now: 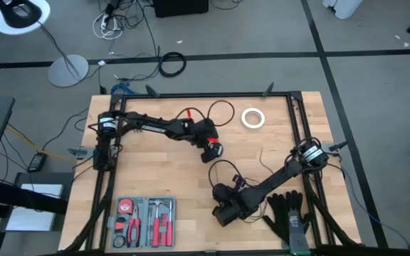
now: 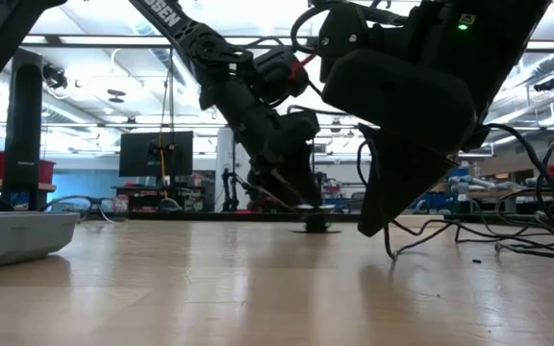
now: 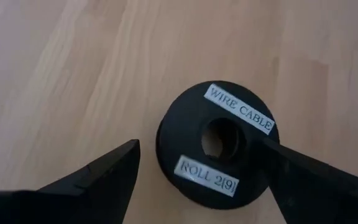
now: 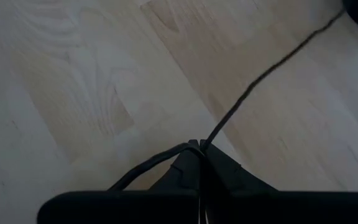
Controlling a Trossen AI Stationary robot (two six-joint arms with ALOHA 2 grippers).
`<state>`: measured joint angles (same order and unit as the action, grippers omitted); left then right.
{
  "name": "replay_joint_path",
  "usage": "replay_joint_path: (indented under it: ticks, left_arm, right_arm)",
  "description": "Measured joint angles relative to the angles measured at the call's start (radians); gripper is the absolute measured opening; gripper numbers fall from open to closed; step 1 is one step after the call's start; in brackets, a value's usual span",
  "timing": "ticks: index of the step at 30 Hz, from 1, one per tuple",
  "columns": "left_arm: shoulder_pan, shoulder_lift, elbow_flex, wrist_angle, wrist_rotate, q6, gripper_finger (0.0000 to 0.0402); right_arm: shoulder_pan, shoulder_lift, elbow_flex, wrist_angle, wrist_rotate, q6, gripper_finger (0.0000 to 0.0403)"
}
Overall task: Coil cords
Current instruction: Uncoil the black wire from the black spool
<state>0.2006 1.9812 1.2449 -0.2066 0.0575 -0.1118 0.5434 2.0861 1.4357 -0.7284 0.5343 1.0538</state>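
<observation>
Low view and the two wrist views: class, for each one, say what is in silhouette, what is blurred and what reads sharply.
Low view: bright ceiling lights behind turn both arms into dark silhouettes, and the wooden table is soft up close. Left wrist view: the spool labels read sharply, while the open left pincer fingers are blurred dark wedges. Right wrist view: the right pincer is shut on the cord, which is slightly soft.

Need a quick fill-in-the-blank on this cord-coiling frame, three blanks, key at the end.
1. The right gripper is shut on the thin black ____.
2. The label on the black spool reads WIRE ____.
3. The left gripper is ____ around the spool.

Missing words: cord; CABLE; open
</observation>
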Motion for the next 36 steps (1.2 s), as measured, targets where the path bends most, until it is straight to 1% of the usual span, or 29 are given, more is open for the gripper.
replay_joint_path:
  ticks: [9, 16, 19, 22, 24, 26, 29, 31, 33, 36]
  left_arm:
    - [0.071, -0.016, -0.001, -0.106, -0.002, 0.004, 0.0329]
    - [0.113, -0.035, -0.012, -0.178, -0.012, 0.025, 0.0328]
    - [0.122, -0.077, -0.07, -0.135, -0.018, 0.026, 0.0327]
    - [0.144, -0.144, -0.154, -0.083, -0.025, 0.024, 0.0327]
    - [0.161, -0.196, -0.218, -0.088, -0.049, 0.017, 0.0327]
    - [0.17, -0.236, -0.283, -0.083, -0.049, 0.005, 0.0327]
    - [0.166, -0.319, -0.359, 0.012, -0.031, -0.026, 0.0327]
    - [0.158, -0.346, -0.402, 0.052, -0.023, -0.052, 0.0327]
    - [0.147, -0.358, -0.425, 0.088, -0.016, -0.077, 0.0327]
    - [0.13, -0.373, -0.41, 0.15, 0.021, -0.095, 0.0327]
  right_arm:
    - [0.021, 0.0, 0.0, -0.017, -0.007, 0.019, 0.0]
    - [0.05, 0.0, 0.0, -0.097, -0.006, 0.104, 0.0]
    - [0.064, 0.0, 0.0, -0.14, -0.006, 0.156, 0.0]
    - [0.076, 0.0, 0.0, -0.154, -0.005, 0.184, 0.0]
    - [0.079, 0.0, 0.0, -0.15, -0.001, 0.185, 0.0]
    - [0.079, 0.0, 0.0, -0.148, 0.0, 0.188, 0.0]
    - [0.076, 0.0, 0.0, -0.143, 0.009, 0.188, 0.0]
    - [0.07, 0.0, 0.0, -0.135, 0.013, 0.176, 0.0]
    - [0.065, 0.0, 0.0, -0.127, 0.017, 0.172, 0.0]
    - [0.057, 0.0, 0.0, -0.121, 0.022, 0.157, 0.0]
